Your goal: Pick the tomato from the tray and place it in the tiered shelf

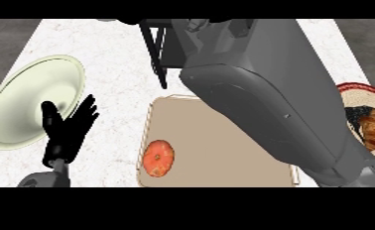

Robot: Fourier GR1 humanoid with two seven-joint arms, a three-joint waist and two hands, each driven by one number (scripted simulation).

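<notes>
The tomato [159,158], red-orange and round, lies at the near left of the beige tray [219,140]. The black tiered shelf [158,50] stands just beyond the tray's far left corner, largely hidden by my right forearm [271,90]. That forearm crosses the tray from the lower right up to the top edge. Only a dark sliver of my right hand [135,21] shows there, above the shelf. My left hand [67,127] rests open, fingers up, left of the tray and apart from the tomato.
A pale green plate [36,100] lies at the left, partly behind my left hand. A woven mat [356,92] holding brown food shows at the right edge. The counter top is white marble.
</notes>
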